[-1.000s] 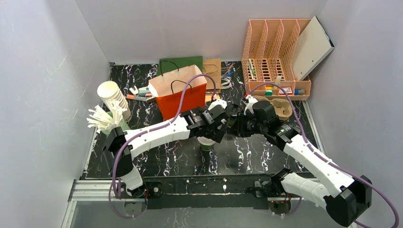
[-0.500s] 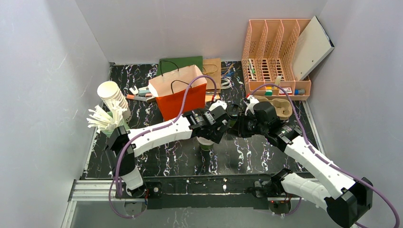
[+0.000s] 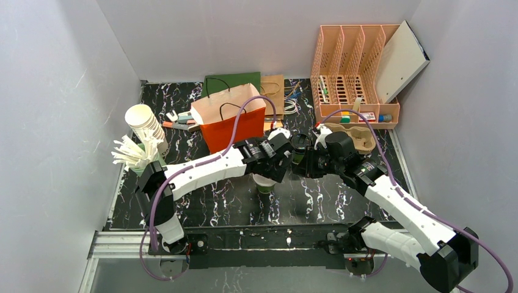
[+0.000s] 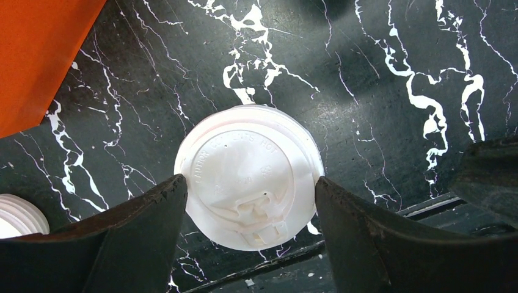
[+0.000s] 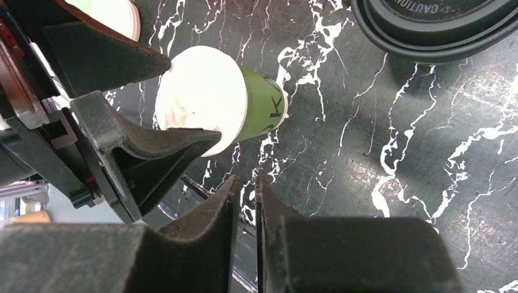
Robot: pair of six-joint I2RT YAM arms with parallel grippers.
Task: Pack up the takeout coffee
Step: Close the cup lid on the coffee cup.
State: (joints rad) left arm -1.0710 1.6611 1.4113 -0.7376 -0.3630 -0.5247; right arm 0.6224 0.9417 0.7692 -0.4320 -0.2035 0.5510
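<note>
Black-lidded takeout coffee (image 5: 440, 21) is standing just beyond your right gripper (image 5: 245, 183), jaws nearly together, empty | your left gripper (image 4: 250, 201) is straddling the white-lidded green cup (image 4: 247, 177), jaws wide, grip unclear | step: you are likely grasping | next: you are needing a firm hold before lifting towards the orange bag (image 3: 235, 125).

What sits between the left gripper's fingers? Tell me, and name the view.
A green cup with a white lid stands between the left gripper's fingers, upright on the table. The left wrist view shows it.

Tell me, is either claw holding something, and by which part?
The left gripper brackets the white lid of the green cup at its rim; whether it grips yet cannot be told. The right gripper holds nothing.
</note>
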